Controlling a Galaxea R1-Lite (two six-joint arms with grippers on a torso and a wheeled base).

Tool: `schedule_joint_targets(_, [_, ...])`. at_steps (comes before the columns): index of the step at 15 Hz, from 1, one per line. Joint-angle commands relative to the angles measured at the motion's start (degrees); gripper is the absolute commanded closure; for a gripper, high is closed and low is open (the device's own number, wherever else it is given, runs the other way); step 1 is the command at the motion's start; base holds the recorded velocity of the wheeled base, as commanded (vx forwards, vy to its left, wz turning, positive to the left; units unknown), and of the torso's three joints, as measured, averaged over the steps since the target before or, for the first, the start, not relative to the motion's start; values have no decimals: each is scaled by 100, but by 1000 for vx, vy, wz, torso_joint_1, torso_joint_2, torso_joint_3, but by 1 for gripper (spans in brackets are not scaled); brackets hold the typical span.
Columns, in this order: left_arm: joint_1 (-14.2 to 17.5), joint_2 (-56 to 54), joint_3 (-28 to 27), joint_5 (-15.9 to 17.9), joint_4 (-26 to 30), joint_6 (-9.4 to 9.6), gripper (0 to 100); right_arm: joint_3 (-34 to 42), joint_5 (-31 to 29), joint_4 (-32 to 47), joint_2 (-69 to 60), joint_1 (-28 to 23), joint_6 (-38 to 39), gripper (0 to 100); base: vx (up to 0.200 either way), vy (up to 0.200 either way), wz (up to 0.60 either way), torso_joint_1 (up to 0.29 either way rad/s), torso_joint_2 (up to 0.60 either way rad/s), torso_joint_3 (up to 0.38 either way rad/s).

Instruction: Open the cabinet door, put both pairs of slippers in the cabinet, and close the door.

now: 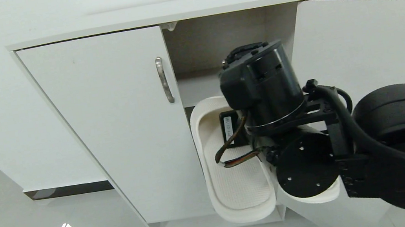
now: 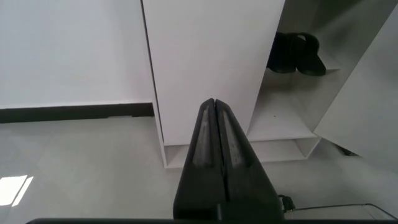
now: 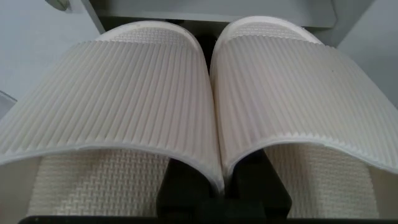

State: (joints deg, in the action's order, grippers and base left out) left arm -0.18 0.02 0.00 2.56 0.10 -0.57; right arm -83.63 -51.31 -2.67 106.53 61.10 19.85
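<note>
On the left, the left jaws are pressed together, their two dark fingers [image 2: 203,146] meeting along one seam, and they hang above the grey floor [image 1: 23,218], out in front of the white cabinet [image 1: 157,15] and well apart from it. From that arm's camera we see the black slippers [image 2: 298,55] lying side by side on the middle shelf [image 2: 329,70] in the open half, with a bare lower shelf [image 2: 277,121] beneath them. The left door [image 1: 108,122] is closed and flat against the frame, and its metal handle [image 1: 163,80] stands upright near its inner edge. Just right of the handle the cabinet is open. There the white slippers [image 1: 236,184] hang side by side, touching along their inner edges, toes pointing into the opening and heels toward us, clear of the floor. We cannot tell whether the toes have passed the front edge of the cabinet. The right jaws pinch this pair from underneath the ribbed straps [image 3: 149,93], where the two inner edges meet, and the black wrist of the right arm [image 1: 262,89] covers much of the right-hand slipper in the head view. Farthest right, the right door [image 1: 367,46] stands swung wide open, away from the frame.
</note>
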Motion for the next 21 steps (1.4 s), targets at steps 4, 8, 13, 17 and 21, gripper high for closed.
schedule_joint_targets(4, [1, 6, 0, -1, -1, 5, 100, -470, -195, 302, 377, 7, 2, 100, 0, 0, 0, 0, 0, 0])
schedule_joint_targets(8, [-8, 6, 0, -1, -1, 13, 100, -497, -195, 364, 421, -45, 10, 100, 150, 0, 0, 5, 4, 3])
schedule_joint_targets(13, [1, 6, 0, -1, -1, 13, 100, -734, -178, 364, 641, -300, -16, 100, 200, 0, 0, -1, 3, 3])
schedule_joint_targets(17, [1, 6, 0, -1, -1, 13, 100, -1138, -125, 346, 913, -450, -262, 100, 200, 0, 0, 0, 2, 4])
schedule_joint_targets(21, [1, 6, 0, -10, -1, -4, 100, -1973, -116, 346, 1432, -696, -508, 100, 100, 0, 0, 4, 0, 2])
